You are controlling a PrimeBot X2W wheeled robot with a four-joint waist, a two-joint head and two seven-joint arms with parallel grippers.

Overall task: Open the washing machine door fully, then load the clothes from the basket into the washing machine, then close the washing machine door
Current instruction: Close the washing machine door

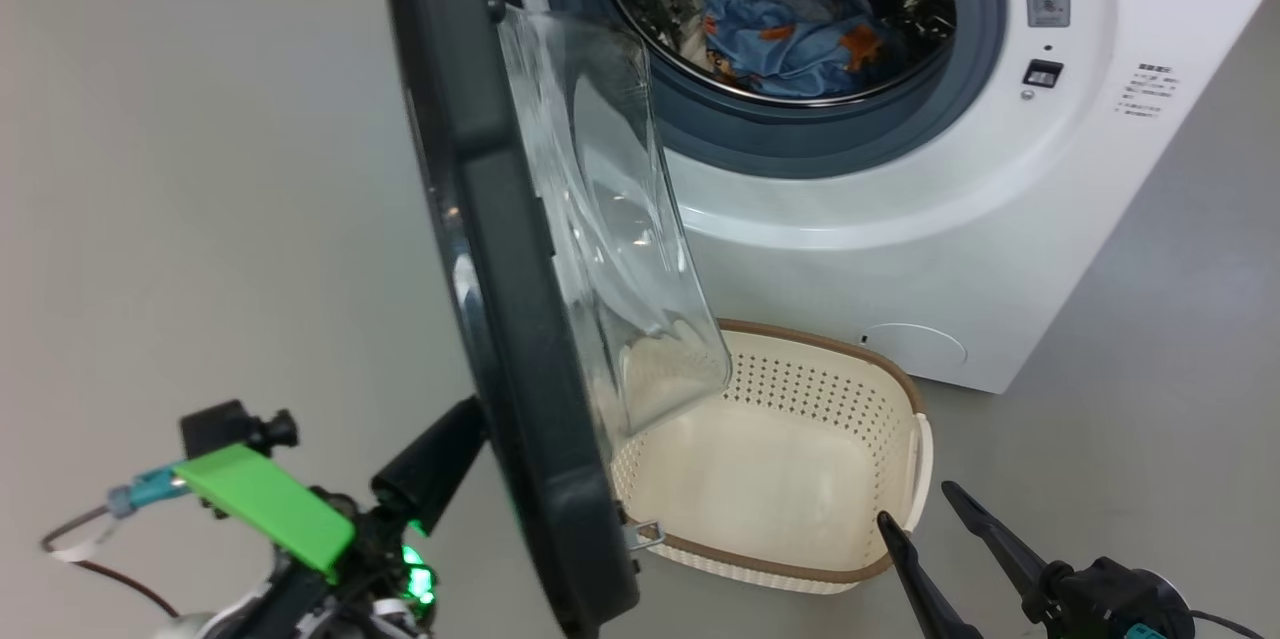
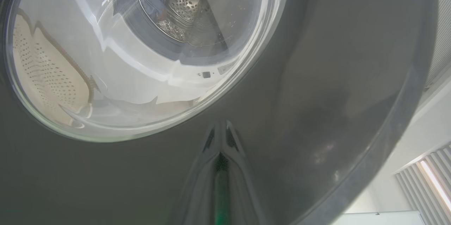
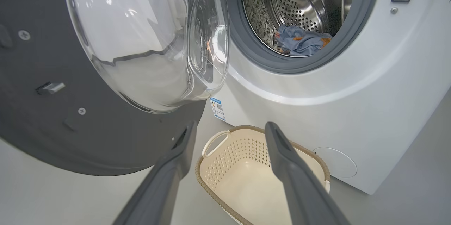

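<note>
Loading looks done to us: the clothes [image 1: 790,34] lie inside the washing machine [image 1: 1000,249], and the basket [image 1: 900,389], on the floor [image 1: 200,169] just in front of it, holds nothing. Only the closing is left, we reckon. The washing machine door [image 1: 500,249] stands approx. half swung. Our left tool [image 1: 462,431], fingers together, has its tip against the door's outer face, prob. to push. Right tool [image 1: 915,502], fingers apart & holding nothing, hovers by the basket's near rim.

My right tool [image 3: 231,128] is dark grey. White washing machine [image 1: 900,249], grey rubber ring [image 1: 800,147]; clothes [image 1: 790,39] light blue with orange prints; basket [image 1: 800,389] cream, perforated, brown-rimmed; door [image 1: 500,219] black.
</note>
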